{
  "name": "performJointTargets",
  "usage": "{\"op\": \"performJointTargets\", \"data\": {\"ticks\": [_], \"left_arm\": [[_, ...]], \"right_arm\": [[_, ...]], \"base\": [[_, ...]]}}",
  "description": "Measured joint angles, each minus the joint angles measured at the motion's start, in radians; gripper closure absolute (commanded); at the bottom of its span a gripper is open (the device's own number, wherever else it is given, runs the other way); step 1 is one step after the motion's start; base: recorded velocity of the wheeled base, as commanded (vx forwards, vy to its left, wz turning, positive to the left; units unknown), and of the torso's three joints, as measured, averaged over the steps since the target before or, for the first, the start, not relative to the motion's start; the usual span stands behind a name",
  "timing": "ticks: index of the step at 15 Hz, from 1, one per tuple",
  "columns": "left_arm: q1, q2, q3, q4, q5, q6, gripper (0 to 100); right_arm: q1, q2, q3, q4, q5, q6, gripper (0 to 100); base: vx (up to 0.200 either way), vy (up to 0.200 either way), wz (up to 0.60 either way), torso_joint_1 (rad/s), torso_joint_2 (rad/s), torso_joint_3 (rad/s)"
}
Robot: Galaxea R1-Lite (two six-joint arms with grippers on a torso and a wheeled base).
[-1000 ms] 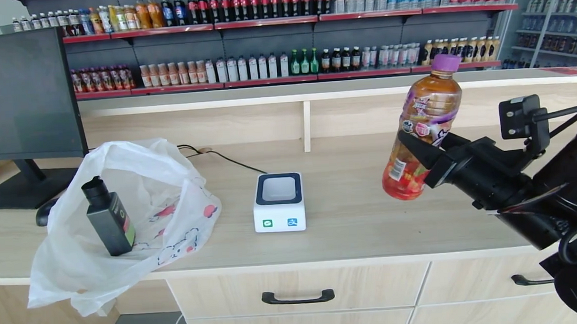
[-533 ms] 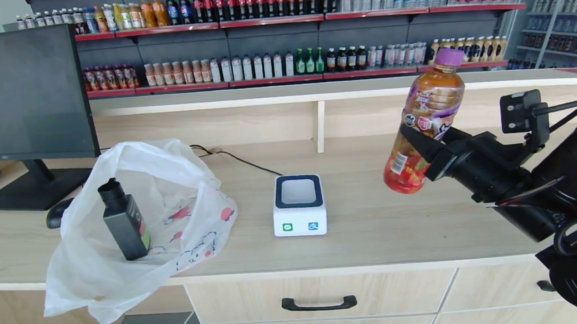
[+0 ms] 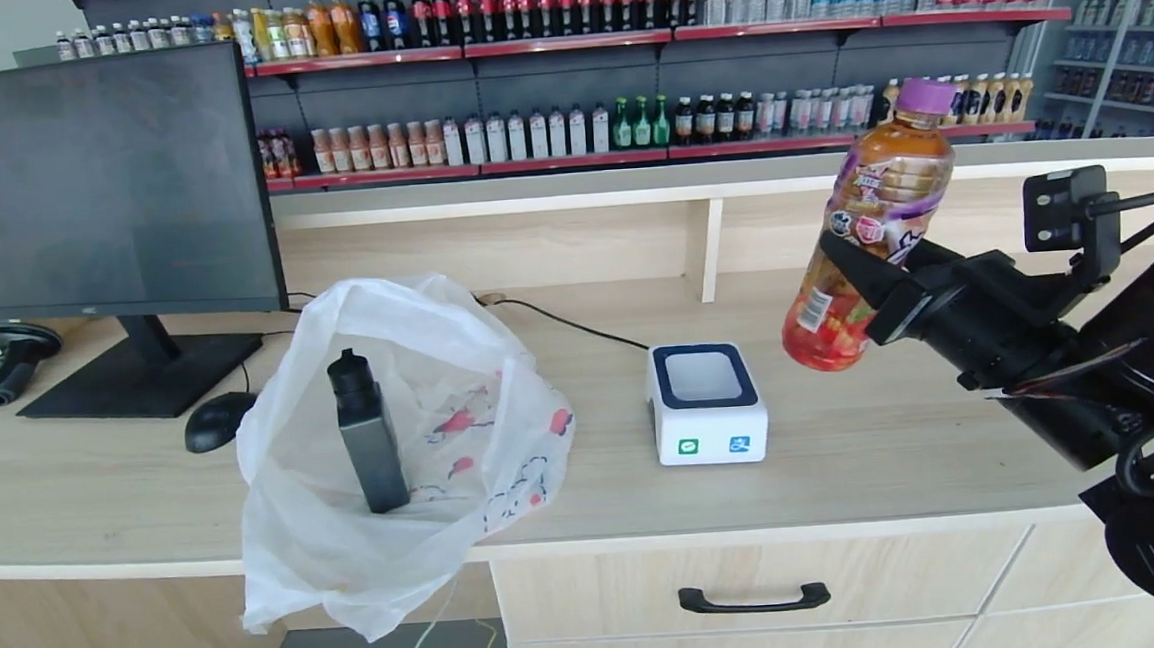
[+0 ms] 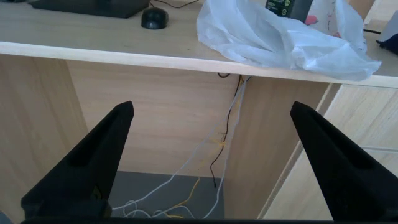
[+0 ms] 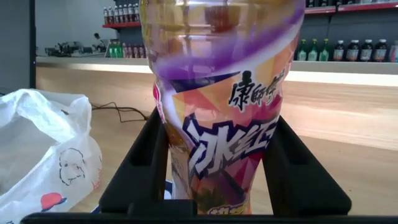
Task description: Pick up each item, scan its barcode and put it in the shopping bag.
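Fingers (image 5: 140,165) of the right gripper (image 3: 849,272) are clamped on either side of the tea bottle (image 3: 867,226), low on its label; the bottle hangs in the air, tilted, purple cap up and away from the robot, above the right part of the counter (image 3: 896,465) and touching nothing else. The left gripper (image 4: 214,155) is out in front of the counter's front edge with its fingers spread wide and nothing between them.

At the front edge the shopping bag (image 3: 394,445) lies open, part of it drooping over the lip; a dark bottle (image 3: 369,447) stands upright inside it, so one item looks done. The scanner (image 3: 708,416) sits near the middle of the counter, between bag and held bottle, its window facing up; farther left are a mouse (image 3: 214,421) and a monitor (image 3: 98,183), with stocked shelves (image 3: 560,44) at the back.

The step in hand looks like the scan of this second item: the bottle is lifted but well to the right of the scanner. A white patch (image 3: 815,309) low on the label may be the barcode, though I cannot read it; the next move calls for carrying the bottle left over the window and rolling the wrist so that patch faces down, and only then going on to the bag's mouth.
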Motion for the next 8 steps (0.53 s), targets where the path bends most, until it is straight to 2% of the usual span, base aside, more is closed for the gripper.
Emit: {"op": "performJointTargets", "data": {"ticks": [2,8], "left_arm": [[0.0,0.0,0.0,0.0,0.0,0.0,0],[-0.001,0.0,0.0,-0.002,0.0,0.001,0]], "right_arm": [[0.0,-0.001,0.002,-0.001,0.001,0.0,100],[-0.007,0.001,-0.007,-0.002,-0.002,-0.003,100]], "base": [[0.0,0.2,0.0,0.005,0.0,0.002],[0.0,0.0,0.0,0.0,0.0,0.0]]}}
